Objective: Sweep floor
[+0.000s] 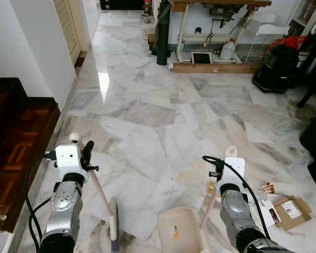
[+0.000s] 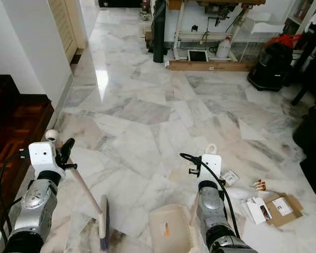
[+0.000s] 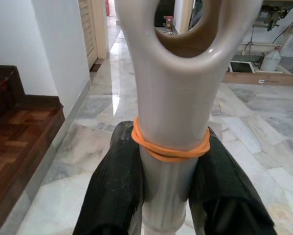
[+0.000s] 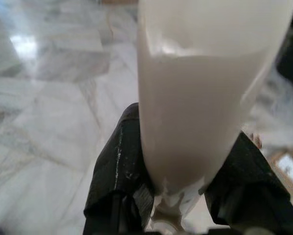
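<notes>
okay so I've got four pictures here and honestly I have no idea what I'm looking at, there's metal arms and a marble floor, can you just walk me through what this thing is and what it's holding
This is a walking humanoid robot, seen through its own cameras. The two wide pictures come from a stereo camera on its head, looking down at a marble floor; they show the same scene. The silver arms at the bottom are its own.

The two close-ups come from cameras on its wrists, each looking along that gripper's black fingers. The left gripper is shut on a broom handle with an orange rubber band around it. In the head views the handle slants down to the brush head at the floor. The right gripper is shut on the pale handle of a dustpan.

To the robot's right, scraps of cardboard and paper litter lie on the floor. Farther off stand a workbench and a black vacuum cleaner.
</notes>
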Motion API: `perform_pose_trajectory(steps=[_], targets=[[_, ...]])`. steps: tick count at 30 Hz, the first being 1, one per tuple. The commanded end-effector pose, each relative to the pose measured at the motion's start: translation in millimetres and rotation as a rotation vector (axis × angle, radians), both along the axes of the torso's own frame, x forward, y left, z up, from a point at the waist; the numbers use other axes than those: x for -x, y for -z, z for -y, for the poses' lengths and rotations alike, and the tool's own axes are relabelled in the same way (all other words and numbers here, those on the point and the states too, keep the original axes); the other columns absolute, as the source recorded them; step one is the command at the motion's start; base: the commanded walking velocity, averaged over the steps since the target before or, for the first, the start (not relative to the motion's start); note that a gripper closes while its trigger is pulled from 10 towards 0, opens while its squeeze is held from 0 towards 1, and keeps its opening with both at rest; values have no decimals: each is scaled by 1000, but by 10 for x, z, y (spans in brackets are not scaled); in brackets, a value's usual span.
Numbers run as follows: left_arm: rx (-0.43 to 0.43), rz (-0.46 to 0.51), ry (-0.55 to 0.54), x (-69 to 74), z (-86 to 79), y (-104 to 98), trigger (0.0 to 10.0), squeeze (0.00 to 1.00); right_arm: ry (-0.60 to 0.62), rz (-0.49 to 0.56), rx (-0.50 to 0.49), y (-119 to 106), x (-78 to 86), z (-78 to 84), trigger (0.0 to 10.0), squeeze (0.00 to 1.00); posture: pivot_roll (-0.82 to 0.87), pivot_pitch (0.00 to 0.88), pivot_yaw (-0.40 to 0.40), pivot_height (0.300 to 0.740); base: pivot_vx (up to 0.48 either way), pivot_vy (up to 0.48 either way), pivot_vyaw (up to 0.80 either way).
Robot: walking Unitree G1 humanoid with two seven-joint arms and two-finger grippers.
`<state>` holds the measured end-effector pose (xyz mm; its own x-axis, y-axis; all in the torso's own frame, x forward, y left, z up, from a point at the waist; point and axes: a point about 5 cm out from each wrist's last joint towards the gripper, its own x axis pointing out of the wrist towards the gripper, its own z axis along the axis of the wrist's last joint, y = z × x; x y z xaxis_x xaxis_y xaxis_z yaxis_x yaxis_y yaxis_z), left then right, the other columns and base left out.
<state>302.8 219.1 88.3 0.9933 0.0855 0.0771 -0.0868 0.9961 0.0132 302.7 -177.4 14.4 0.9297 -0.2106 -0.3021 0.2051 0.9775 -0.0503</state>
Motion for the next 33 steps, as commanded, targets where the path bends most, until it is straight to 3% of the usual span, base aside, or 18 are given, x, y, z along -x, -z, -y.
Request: perform_pose_trajectory(steps=[1, 6, 22, 33], targets=[[-15, 39, 10, -7, -19, -104, 10000, 0, -6, -58, -37, 99, 64, -34, 10000, 0, 47, 8, -55, 740, 0, 0, 0], [-14, 29, 30, -8, 1, -94, 10000, 0, -16, -112, -82, 178, 113, -89, 10000, 0, 49, 5, -55, 740, 0, 0, 0], [3, -13, 44, 0, 26, -34, 10000, 0, -123, -318, -92, 314, 161, -172, 10000, 0, 45, 8, -58, 740, 0, 0, 0], [4, -14, 54, -10, 84, -29, 10000, 0, -119, -242, -95, 184, 40, -162, 10000, 0, 40, 10, -61, 740, 0, 0, 0]])
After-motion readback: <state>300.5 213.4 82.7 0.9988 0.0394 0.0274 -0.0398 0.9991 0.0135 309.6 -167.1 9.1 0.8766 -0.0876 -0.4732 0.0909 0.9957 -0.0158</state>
